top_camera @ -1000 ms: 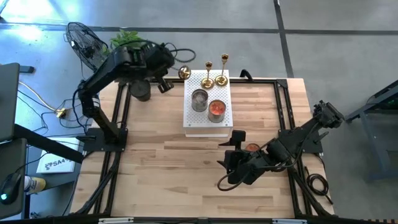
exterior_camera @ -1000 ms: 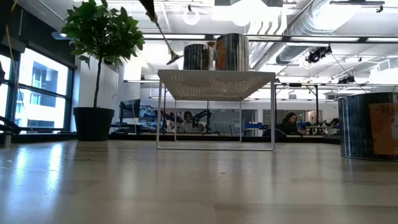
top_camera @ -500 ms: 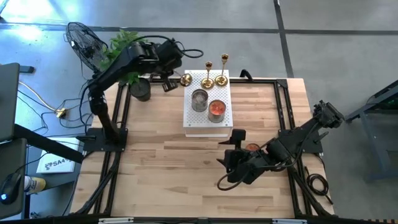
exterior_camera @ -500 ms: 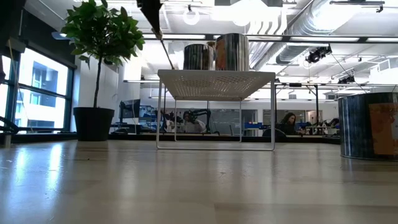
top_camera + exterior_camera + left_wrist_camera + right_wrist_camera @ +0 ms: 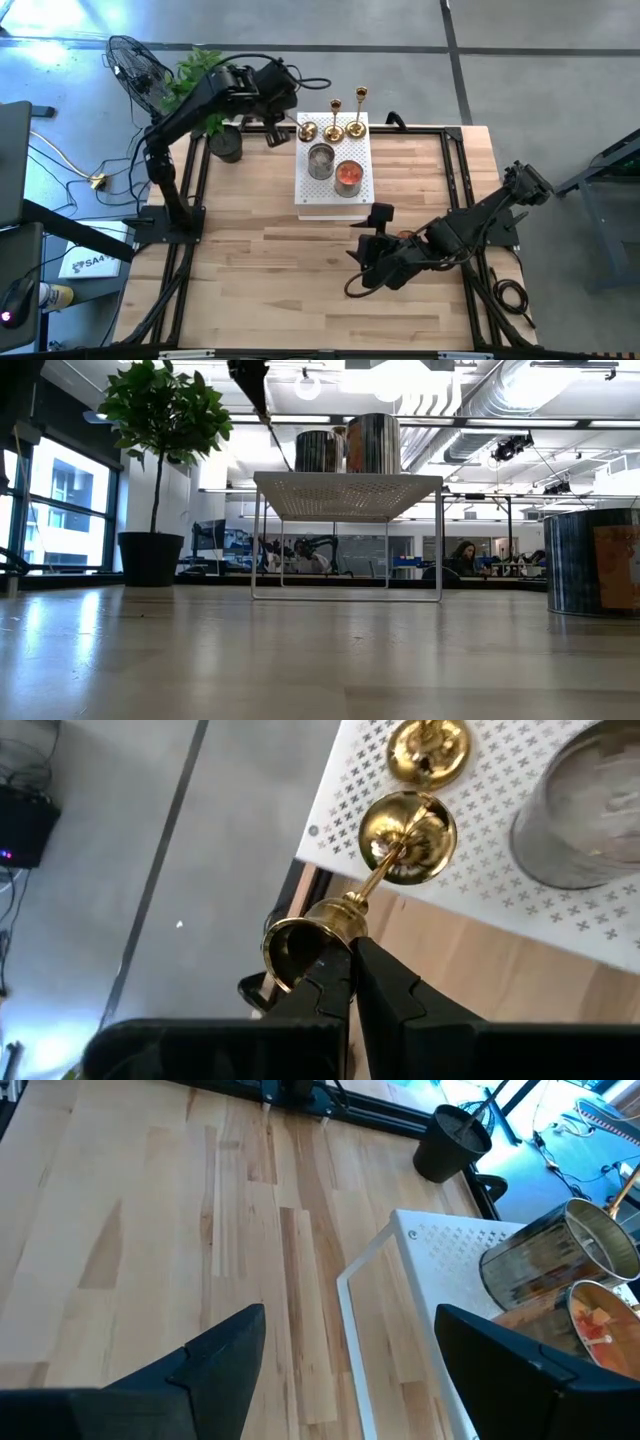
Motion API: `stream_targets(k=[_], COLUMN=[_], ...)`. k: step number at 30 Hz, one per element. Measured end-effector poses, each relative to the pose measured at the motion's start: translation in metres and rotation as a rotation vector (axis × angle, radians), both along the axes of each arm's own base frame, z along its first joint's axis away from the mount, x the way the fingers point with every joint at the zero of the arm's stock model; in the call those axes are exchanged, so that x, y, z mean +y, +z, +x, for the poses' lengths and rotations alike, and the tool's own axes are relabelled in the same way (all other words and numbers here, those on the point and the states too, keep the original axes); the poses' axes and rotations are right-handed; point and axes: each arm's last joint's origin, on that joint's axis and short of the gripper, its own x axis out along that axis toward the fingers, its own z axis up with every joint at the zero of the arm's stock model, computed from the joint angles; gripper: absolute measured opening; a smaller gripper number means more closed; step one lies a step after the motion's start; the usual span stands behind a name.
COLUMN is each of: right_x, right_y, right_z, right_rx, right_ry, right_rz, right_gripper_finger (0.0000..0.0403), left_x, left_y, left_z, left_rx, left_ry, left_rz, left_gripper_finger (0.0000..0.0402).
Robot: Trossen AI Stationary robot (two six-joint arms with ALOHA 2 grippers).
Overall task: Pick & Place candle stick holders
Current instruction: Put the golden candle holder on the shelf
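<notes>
Gripping one candle stick holder (image 5: 350, 915) by the rim of its cup, the left gripper (image 5: 278, 118) is clenched at the far left corner of the white perforated stand (image 5: 305, 180), the base set on that corner; two more candle stick holders (image 5: 345, 122) are seen just beside it along the far edge; the right gripper (image 5: 366, 262) is held open high over the wooden table (image 5: 260, 270), grasping nothing.

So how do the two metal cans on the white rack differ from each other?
The can nearer the candlesticks looks grey and pale inside; the can nearer the table's middle shows orange-red inside. The first also looks slightly narrower from above than the second. Both are shiny, open-topped, upright and stand on the white perforated rack.
</notes>
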Motion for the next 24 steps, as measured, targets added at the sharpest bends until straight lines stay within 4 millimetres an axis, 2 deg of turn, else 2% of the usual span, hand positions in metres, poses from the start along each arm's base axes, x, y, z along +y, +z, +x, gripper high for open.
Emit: stream_targets(k=[11,24], right_x=[0.000,0.000], right_y=[0.000,0.000], right_z=[0.000,0.000], right_rx=[-0.003,0.006], right_ry=[-0.001,0.009], right_rz=[0.001,0.007], right_gripper_finger=[0.0287,0.0287], left_x=[0.013,0.014], left_y=[-0.019,-0.022], left_z=[0.016,0.017], left_rx=[0.042,0.060], left_ry=[-0.029,-0.031], left_rz=[-0.086,-0.097], left_gripper_finger=[0.0000,0.0000])
